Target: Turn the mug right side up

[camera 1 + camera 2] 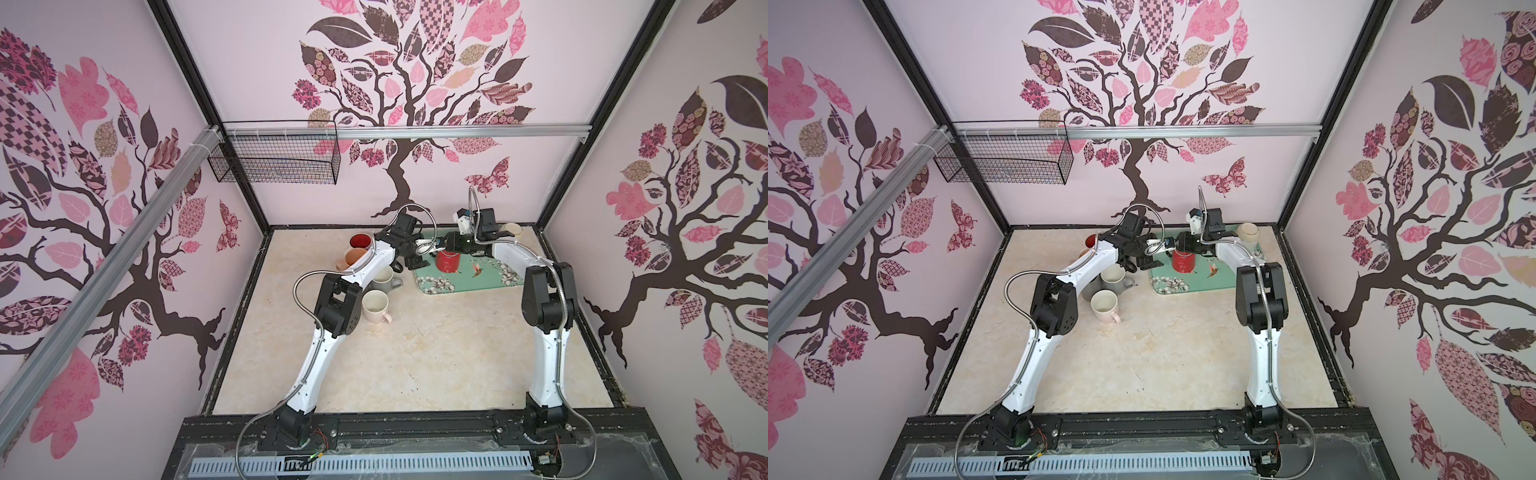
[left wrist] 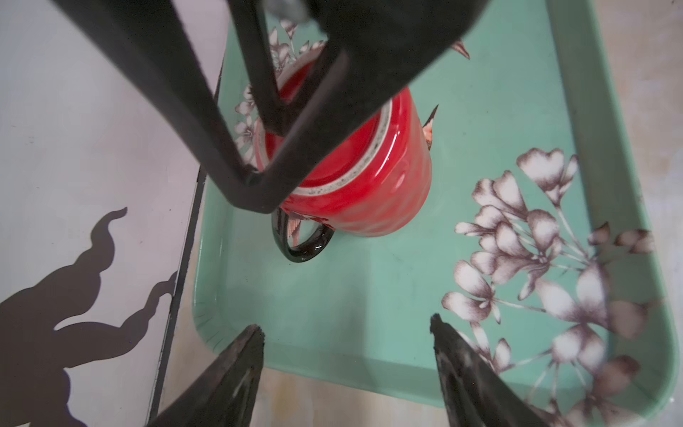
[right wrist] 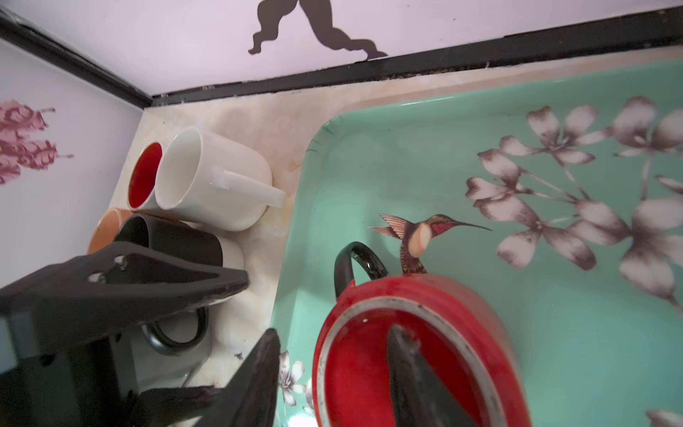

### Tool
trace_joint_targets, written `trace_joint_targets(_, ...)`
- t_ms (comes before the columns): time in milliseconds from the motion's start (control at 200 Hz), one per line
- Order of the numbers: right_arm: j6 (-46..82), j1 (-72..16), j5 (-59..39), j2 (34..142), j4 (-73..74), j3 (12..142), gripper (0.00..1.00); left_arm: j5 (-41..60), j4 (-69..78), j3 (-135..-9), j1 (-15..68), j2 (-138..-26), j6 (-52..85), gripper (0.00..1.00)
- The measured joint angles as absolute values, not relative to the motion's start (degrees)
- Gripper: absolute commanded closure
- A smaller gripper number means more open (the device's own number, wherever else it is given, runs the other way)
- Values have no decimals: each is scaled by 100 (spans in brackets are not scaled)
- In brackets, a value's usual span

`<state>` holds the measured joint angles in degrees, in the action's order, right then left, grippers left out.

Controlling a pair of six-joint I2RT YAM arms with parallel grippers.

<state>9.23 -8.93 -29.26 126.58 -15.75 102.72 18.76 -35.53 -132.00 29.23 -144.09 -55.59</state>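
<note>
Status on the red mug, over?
Left pincer open, empty. Right pincer open over base of red mug, no grip. Mug upside down on tray. Other mugs, except a beige one, off the tray.

Glossy red ceramic mug [image 2: 373, 173] on smooth, glossy tray [image 2: 369, 314].

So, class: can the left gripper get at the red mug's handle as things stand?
Probably yes. The handle of the red mug faces the open left gripper across bare tray; the right gripper hangs over the mug's base, not the handle.
</note>
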Motion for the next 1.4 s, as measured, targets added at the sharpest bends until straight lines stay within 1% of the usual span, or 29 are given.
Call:
trace_joint_targets(75, 683, -950, -2912, 12746, -1848, 10477, 56, 1920, -3575, -13200, 2923, -14451, -5561, 25)
trace_joint_targets(200, 401, -991, -2912, 12702, -1905, 10374, 58, 2001, -3542, -13198, 2923, -14446, -5555, 27)
trace_joint_targets(275, 296, -1002, -2919, 12543, -1776, 10082, 59, 2073, -3433, -13023, 2928, -14379, -5529, 27)
trace_joint_targets(460, 113, -1007, -2873, 12016, -1592, 9288, 59, 2303, -3098, -11957, 2930, -13845, -5378, 28)
trace_joint_targets(590, -16, -1004, -2700, 11642, -1570, 8820, 60, 2447, -2980, -11725, 2934, -13659, -5293, 28)
trace_joint_targets(735, -16, -923, -2552, 11268, -1579, 8348, 60, 2499, -2893, -11719, 2967, -13570, -5234, 28)
trace_joint_targets(910, 86, -585, -2591, 11122, -1605, 8182, 59, 2512, -2895, -11734, 3096, -13555, -5236, 28)
trace_joint_targets(1040, 165, -438, -2714, 11021, -1594, 8042, 58, 2523, -3079, -12084, 3251, -13677, -5225, 28)
trace_joint_targets(1170, 270, -432, -2858, 10997, -1555, 7985, 57, 2571, -3168, -12514, 3413, -13878, -5050, 28)
trace_joint_targets(1395, 489, -432, -3109, 10903, -1398, 7782, 57, 2499, -3188, -12586, 3651, -14136, -4534, 29)
